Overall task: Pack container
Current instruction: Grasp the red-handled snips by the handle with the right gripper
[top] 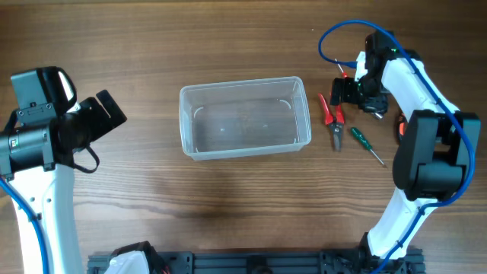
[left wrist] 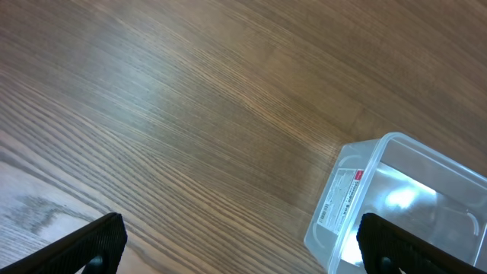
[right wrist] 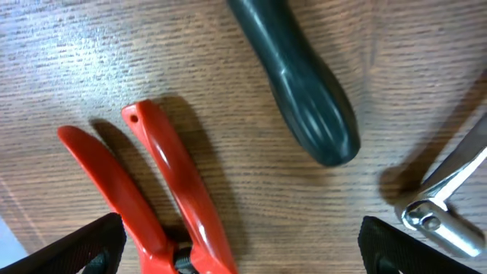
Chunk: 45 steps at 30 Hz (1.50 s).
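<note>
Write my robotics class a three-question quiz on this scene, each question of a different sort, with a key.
1. True or false: the container already holds a tool.
2. Which tool lies nearest the container? A the red-handled pliers; B the green-handled screwdriver; C both equally near.
3. Fill the gap: the left gripper has its fingers ___ (open or shut).

Key: 1 false, the container is empty; 2 A; 3 open.
</note>
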Each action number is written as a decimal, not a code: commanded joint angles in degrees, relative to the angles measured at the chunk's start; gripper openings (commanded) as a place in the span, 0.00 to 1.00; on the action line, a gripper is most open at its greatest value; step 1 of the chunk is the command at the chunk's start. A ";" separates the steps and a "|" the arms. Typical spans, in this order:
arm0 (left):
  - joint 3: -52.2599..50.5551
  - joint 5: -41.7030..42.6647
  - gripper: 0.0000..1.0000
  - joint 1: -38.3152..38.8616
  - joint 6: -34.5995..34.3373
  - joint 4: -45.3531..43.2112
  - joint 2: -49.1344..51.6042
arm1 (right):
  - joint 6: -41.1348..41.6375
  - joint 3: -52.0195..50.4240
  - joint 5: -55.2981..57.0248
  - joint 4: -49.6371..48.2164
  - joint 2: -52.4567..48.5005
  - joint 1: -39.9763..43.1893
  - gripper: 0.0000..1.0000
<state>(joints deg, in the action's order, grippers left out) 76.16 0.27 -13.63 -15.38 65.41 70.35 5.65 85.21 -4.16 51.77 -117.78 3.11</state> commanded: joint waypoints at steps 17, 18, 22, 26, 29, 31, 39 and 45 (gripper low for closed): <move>0.76 0.11 1.00 -0.31 -0.52 0.04 0.17 | -4.39 -0.50 1.97 -0.57 -5.81 -0.28 0.96; 0.76 0.11 1.00 -0.31 -0.52 0.04 0.17 | -4.42 -0.50 1.95 -0.66 -6.01 -0.37 0.96; 0.76 0.11 1.00 -0.31 -0.52 0.04 0.17 | -4.35 -0.50 1.97 -1.18 -6.10 -0.42 0.90; 0.76 0.11 1.00 -0.31 -0.52 0.04 0.17 | -4.00 -0.50 1.86 -1.16 -6.10 -0.46 0.70; 0.76 0.11 1.00 -0.31 -0.52 0.04 0.17 | -3.96 -0.50 1.44 -1.09 -6.10 -0.48 0.53; 0.76 0.11 1.00 -0.31 -0.52 0.02 0.17 | -3.89 -0.50 1.11 -0.96 -6.10 -0.48 0.38; 0.76 0.11 1.00 -0.31 -0.52 0.02 0.17 | -3.54 -0.50 1.14 -0.35 -6.10 -0.48 0.24; 0.76 0.11 1.00 -0.31 -0.52 0.02 0.17 | -3.54 -0.50 1.14 -0.15 -6.10 -0.48 0.15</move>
<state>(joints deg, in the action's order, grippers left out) 76.16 0.27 -13.63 -15.40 65.52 70.35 1.83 85.27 -1.30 51.20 -121.56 3.05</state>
